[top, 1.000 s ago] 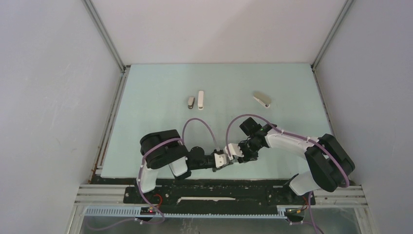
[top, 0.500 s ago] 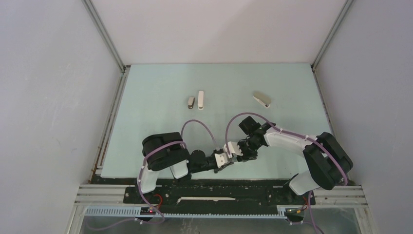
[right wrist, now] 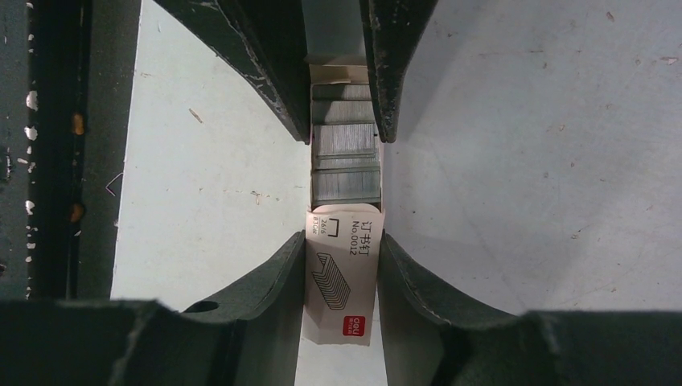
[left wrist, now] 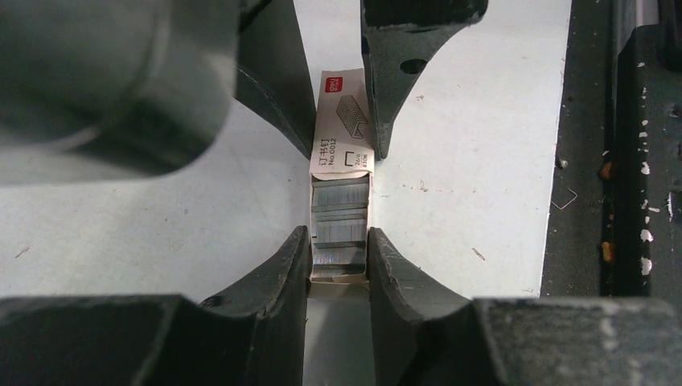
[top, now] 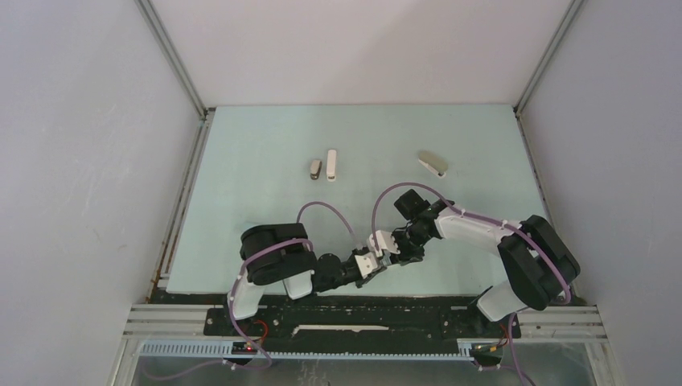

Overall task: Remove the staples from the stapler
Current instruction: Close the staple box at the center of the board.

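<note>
Both grippers hold one small staple box near the table's front edge. My left gripper [top: 367,264] [left wrist: 338,244] is shut on the box's inner tray [left wrist: 339,269]. Silvery staples [left wrist: 341,215] [right wrist: 345,158] lie in rows in the tray. My right gripper [top: 387,248] [right wrist: 342,256] is shut on the white labelled sleeve [right wrist: 344,281], which is slid partly off the tray. A small grey-beige stapler [top: 315,167] lies far back on the mat, well away from both grippers.
A slim white stapler [top: 330,165] lies right beside the grey-beige one. Another pale stapler [top: 432,164] lies at the back right. The black frame rail [left wrist: 627,161] runs along the mat's near edge, close to the grippers.
The left arm's elbow has swung to the right and the right arm has drawn slightly left. The joined grippers have shifted a little, still holding the box.
</note>
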Controlling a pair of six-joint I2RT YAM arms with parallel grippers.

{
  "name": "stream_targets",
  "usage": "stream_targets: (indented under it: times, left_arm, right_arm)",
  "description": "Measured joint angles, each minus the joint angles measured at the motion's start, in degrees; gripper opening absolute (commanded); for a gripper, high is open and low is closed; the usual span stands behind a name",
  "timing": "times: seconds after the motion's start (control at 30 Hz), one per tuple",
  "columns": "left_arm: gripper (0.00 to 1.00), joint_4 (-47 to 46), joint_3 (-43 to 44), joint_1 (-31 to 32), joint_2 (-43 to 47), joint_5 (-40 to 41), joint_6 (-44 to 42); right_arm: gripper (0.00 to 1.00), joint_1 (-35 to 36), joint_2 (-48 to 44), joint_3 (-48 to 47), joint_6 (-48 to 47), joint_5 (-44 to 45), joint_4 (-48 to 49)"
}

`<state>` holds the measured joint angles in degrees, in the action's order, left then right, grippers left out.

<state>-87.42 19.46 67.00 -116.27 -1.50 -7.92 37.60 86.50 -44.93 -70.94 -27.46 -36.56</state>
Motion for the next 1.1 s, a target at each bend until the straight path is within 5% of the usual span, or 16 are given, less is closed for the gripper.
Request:
stream_targets:
  times: [0.13,0.7,0.97,1.1]
  left_arm:
    - [0.22,-0.02,0.00,0.13,0.00,0.57,0.46]
    - [0.75,2.34,-0.70,0.20,2.67,4.04,1.29]
    - [0.80,3.61,-5.18,0.46,14.14,6.91,2.51]
    - [0.80,3.56,-7.96,0.48,19.10,8.68,6.08]
  right_arm:
    - [0.46,-0.02,0.13,-0.09,0.17,-0.04,0.00]
    - [0.80,-1.53,-0.98,-0.85,7.43,0.35,-0.74]
    - [0.77,-6.47,-8.11,-0.85,9.05,-1.79,-0.98]
    - [0.52,-9.75,-10.21,-0.85,9.20,-3.74,-1.95]
